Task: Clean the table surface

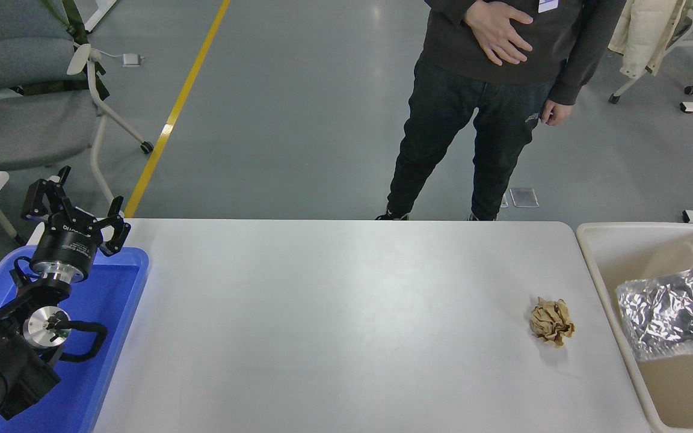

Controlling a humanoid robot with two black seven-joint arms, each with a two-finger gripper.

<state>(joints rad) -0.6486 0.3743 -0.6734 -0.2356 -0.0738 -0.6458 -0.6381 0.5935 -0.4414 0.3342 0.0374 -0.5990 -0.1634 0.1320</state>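
Black left arm parked at lower left, wrist angled up and away from the camera, black left gripper (76, 201) with fingers spread apart. Of the right arm, only small dark bits at the right edge; right gripper's state impossible to judge

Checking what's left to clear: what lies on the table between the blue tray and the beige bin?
In the head view, one crumpled brown paper ball, near the beige bin.
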